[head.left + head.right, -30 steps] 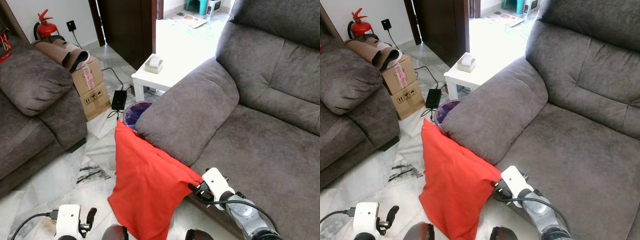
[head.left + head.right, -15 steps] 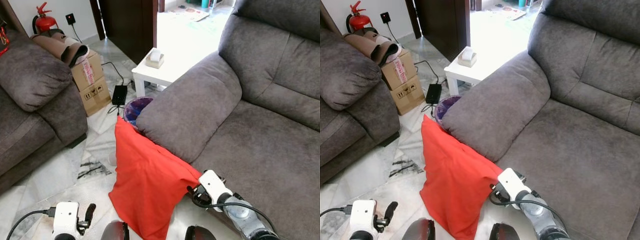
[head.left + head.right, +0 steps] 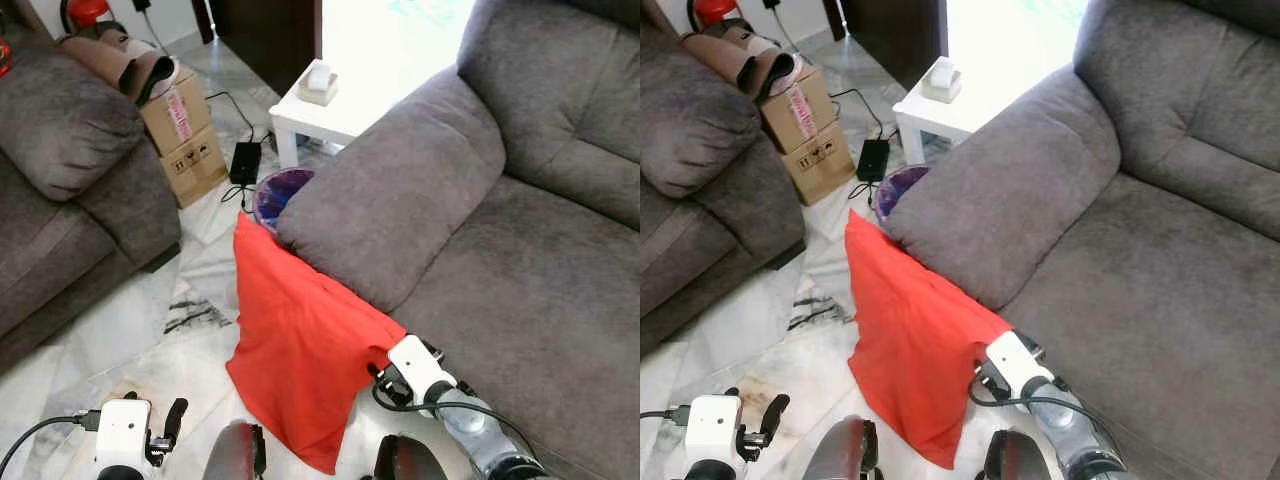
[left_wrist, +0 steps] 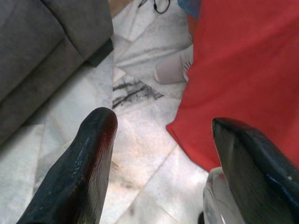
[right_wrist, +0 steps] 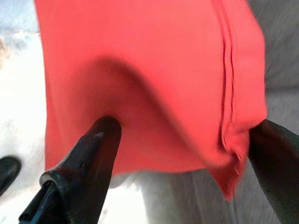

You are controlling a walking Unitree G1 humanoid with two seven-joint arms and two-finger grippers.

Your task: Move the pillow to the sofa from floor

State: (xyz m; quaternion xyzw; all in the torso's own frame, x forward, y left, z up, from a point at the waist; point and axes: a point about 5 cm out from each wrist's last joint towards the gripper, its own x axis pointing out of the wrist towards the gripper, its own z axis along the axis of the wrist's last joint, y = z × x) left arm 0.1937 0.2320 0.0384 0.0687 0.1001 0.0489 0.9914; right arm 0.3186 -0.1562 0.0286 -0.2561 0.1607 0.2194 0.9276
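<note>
Red pillow (image 3: 300, 350) against sofa (image 3: 520, 250), on floor (image 3: 150, 340)

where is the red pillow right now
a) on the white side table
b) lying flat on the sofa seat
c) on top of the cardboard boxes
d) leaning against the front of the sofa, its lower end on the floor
d: the red pillow slants against the front of the sofa with its lower end on the marble floor, the right gripper at its edge.

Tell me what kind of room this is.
Most likely a home living room: a grey sofa, a second grey couch opposite, and a small white side table on a marble-tile floor. A red pillow leans against the sofa.
</note>
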